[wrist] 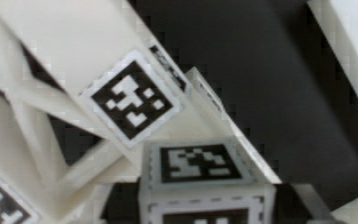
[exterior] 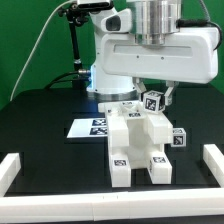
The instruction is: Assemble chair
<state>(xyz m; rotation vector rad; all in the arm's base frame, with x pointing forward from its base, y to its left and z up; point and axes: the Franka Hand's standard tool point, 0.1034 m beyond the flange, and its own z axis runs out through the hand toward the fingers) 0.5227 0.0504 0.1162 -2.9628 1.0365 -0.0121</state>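
The chair (exterior: 138, 140) is a partly joined white structure of tagged blocks and slabs in the middle of the black table. My gripper (exterior: 154, 96) hangs just above its far right corner, shut on a small white tagged cube (exterior: 152, 101). In the wrist view the cube (wrist: 201, 165) sits between my dark fingers (wrist: 123, 208), with tags on two of its faces. Beside and below it lie the chair's slanted white slabs, one carrying a large tag (wrist: 135, 100). Whether the cube touches the structure cannot be told.
The marker board (exterior: 92, 127) lies flat on the table at the exterior view's left of the chair. White border rails run along the left (exterior: 20, 166), right (exterior: 211, 163) and front edges. A black stand with cables rises at the back left (exterior: 72, 45).
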